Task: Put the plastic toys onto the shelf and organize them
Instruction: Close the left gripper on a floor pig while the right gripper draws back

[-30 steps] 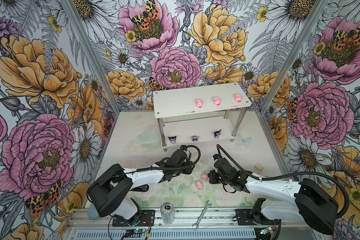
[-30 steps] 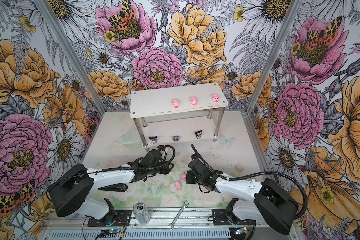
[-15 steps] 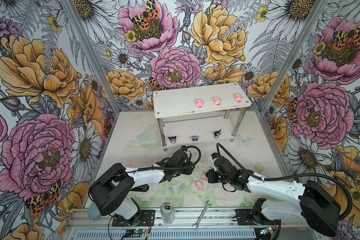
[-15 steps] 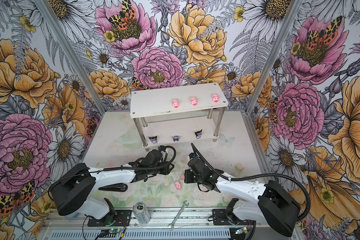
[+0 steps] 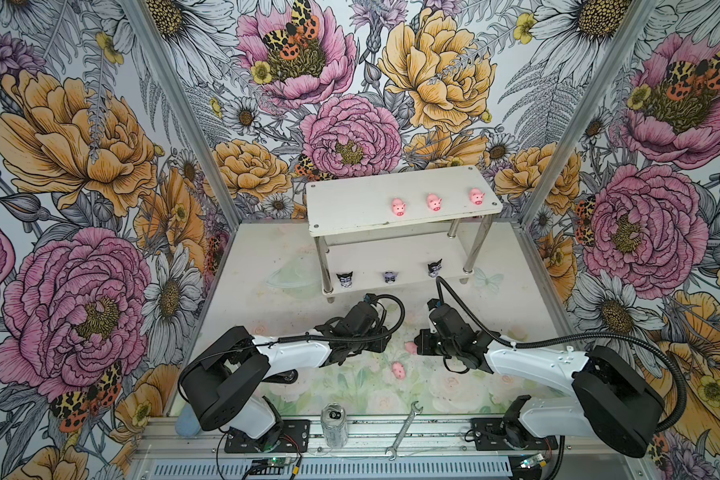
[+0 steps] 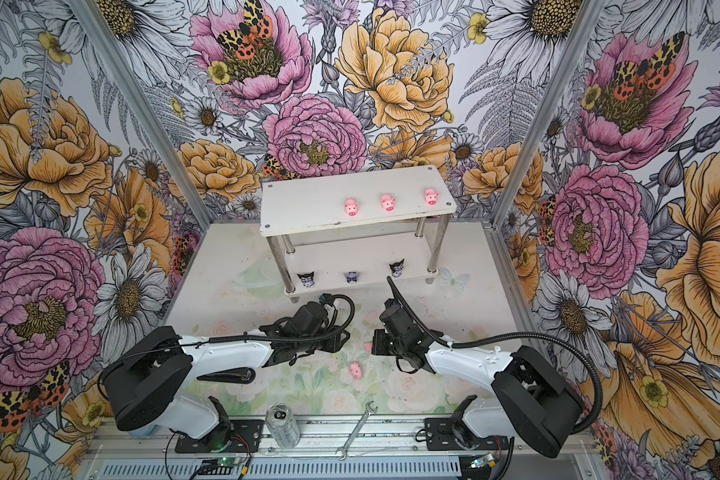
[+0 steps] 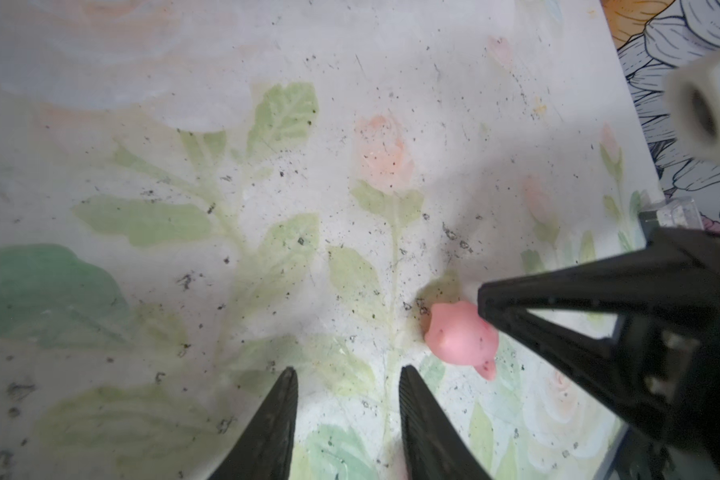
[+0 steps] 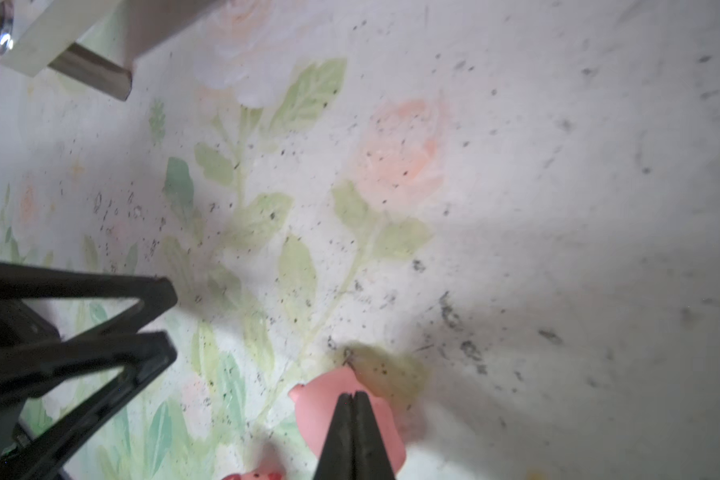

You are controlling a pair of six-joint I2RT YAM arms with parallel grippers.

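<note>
The white shelf point(image 5: 350, 203) point(image 6: 304, 203) stands at the back. Three pink pigs point(image 5: 434, 202) sit on its top tier and three dark figurines point(image 5: 388, 276) on the lower one. Two more plastic toys lie on the table: one pig point(image 5: 411, 347) point(image 6: 367, 345) between the grippers, another pig point(image 5: 398, 369) point(image 8: 262, 473) nearer the front. My right gripper point(image 5: 420, 345) point(image 8: 352, 397) is shut, its tips resting against the first pig point(image 8: 329, 399) point(image 7: 460, 332), not around it. My left gripper point(image 5: 385, 340) point(image 7: 348, 374) is open and empty, just beside that pig.
A clear drink can point(image 5: 334, 424) and a silver wrench point(image 5: 404, 430) lie on the front rail. Flowered walls close in the table on three sides. The shelf's chrome legs point(image 5: 323, 266) stand just behind both wrists.
My right wrist has shifted slightly toward the shelf while its shut tips stay at the pig. The left arm has barely moved.
</note>
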